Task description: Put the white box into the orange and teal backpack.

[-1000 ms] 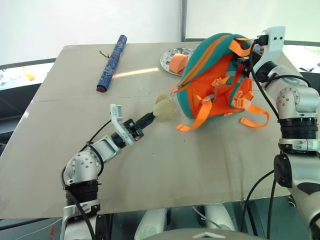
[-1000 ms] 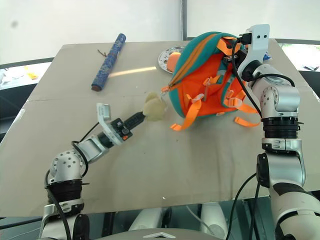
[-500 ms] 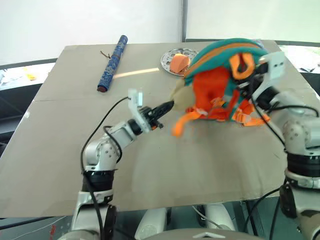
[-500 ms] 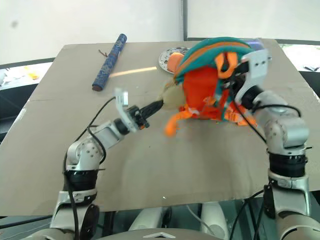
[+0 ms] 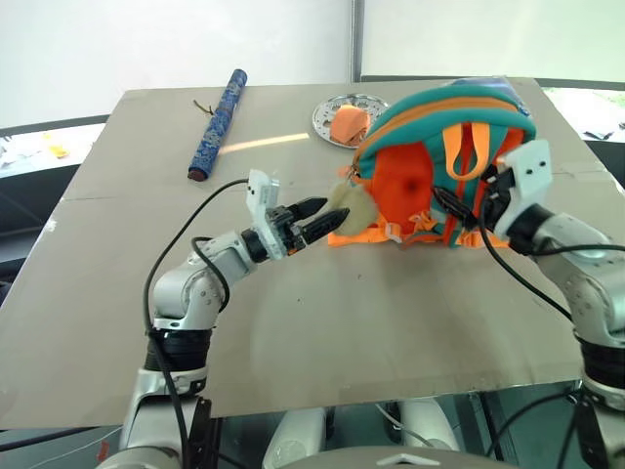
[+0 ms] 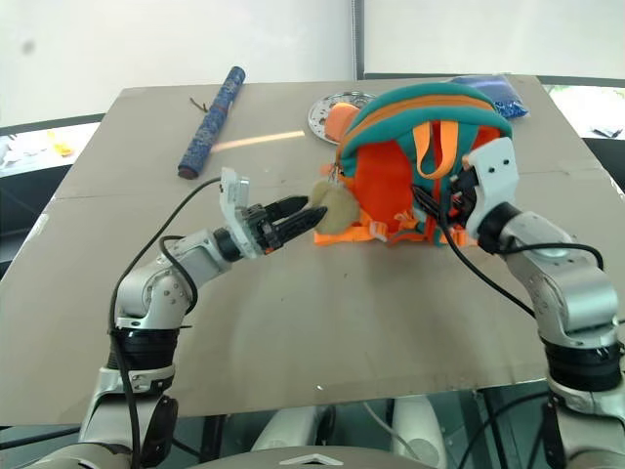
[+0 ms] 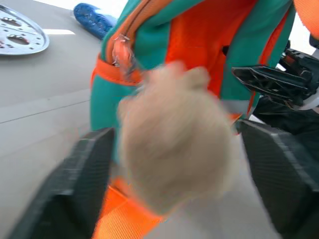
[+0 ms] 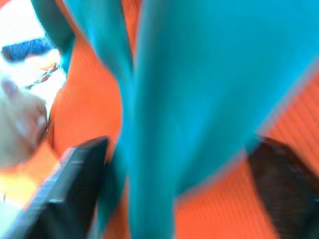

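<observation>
Orange-and-teal fabric backpack (image 5: 439, 161) stands domed on the table, its plush charm (image 7: 174, 144) between the left gripper's (image 5: 322, 217) wide-spread jaws; right gripper (image 6: 444, 200) likewise agape.

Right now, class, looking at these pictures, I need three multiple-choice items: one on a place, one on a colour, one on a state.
1. Where is the plate?
A. behind the backpack
B. at the table's near edge
C. on the floor

2. What colour is the roll?
A. red
B. blue
C. white

3. How do the left gripper's fingers stand?
A. shut on a strap
B. shut on the roll
C. open, either side of the plush charm

Key: 1 A, its rim shows past the bag; 2 B, patterned blue; 3 C, the wrist view shows gaps.
</observation>
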`<state>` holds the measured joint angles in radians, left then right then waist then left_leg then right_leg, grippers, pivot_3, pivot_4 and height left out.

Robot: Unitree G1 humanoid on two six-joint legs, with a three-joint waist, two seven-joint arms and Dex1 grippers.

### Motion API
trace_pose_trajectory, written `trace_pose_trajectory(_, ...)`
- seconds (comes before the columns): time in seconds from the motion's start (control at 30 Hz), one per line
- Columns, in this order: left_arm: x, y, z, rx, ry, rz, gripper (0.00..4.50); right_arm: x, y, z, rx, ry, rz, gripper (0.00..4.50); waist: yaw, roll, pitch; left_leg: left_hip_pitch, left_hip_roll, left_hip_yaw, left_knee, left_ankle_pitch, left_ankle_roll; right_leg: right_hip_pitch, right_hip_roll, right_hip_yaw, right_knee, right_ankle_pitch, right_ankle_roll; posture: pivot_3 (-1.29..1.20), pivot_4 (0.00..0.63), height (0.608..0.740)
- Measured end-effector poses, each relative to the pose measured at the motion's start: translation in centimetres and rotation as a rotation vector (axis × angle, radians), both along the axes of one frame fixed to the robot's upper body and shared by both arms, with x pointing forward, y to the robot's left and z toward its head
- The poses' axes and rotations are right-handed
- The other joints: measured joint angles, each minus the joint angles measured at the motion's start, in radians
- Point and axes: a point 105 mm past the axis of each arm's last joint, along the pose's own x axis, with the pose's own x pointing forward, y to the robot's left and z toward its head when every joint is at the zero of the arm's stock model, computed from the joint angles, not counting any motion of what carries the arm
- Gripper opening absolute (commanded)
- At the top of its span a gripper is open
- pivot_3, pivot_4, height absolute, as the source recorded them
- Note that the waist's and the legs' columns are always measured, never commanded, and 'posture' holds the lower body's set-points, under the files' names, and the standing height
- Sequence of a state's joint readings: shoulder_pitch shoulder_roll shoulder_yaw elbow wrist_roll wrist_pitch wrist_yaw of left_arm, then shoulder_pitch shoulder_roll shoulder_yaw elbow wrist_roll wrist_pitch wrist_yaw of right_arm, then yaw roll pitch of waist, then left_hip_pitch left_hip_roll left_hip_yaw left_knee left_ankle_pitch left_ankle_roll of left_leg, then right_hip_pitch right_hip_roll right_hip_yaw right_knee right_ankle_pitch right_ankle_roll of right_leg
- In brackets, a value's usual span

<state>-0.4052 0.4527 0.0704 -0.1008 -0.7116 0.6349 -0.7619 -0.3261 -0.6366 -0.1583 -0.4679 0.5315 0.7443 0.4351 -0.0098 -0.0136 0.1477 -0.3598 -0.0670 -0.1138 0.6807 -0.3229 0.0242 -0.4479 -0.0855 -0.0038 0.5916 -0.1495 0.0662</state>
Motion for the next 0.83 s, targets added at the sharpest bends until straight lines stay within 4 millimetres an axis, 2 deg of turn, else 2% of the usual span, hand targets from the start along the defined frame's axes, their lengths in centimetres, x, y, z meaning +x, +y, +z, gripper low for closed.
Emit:
trace_pose_trajectory(0.1,-0.3,1.4,-0.7,0.087,-0.064,0.072,4.44,-2.2,-1.4,-0.5,-0.027,0.042,0.038,4.47,0.004,0.000,0.000,0.000,0.000,0.000,-0.001,0.000,0.000,0.000,0.000,0.000,-0.001,0.000,0.000,0.00,0.150,0.733)
trace_pose_trajectory(0.3,-2.2,1.6,-1.2,0.147,-0.137,0.088,4.44,-5.2,-2.3,-1.9,-0.061,0.116,0.099,4.47,0.008,0.000,0.000,0.002,0.001,0.001,-0.001,0.000,0.001,0.001,0.000,0.000,0.001,0.000,0.000,0.00,0.150,0.733)
trace_pose_trajectory(0.4,-3.3,3.9,-2.2,0.239,-0.138,0.139,4.44,-6.8,-4.0,-2.5,-0.103,0.153,0.061,4.47,0.009,0.000,0.000,0.003,0.001,0.002,-0.002,0.000,0.001,0.001,0.000,0.001,0.000,0.000,0.000,0.00,0.150,0.733)
trace_pose_trajectory(0.63,-5.6,7.0,-3.5,0.316,-0.083,0.168,4.44,-9.8,-5.7,-3.1,-0.169,0.222,0.045,4.47,0.023,0.000,0.000,0.005,0.001,0.004,-0.002,-0.001,0.002,0.004,0.000,0.001,0.000,0.000,0.000,0.00,0.150,0.733)
trace_pose_trajectory(0.83,-6.4,7.7,-4.2,0.302,-0.040,0.180,4.44,-11.0,-7.6,-4.9,-0.176,0.294,-0.015,4.47,0.025,-0.001,0.000,0.016,0.002,0.007,-0.002,-0.004,0.006,0.016,0.000,0.001,-0.001,-0.003,0.002,0.00,0.150,0.733)
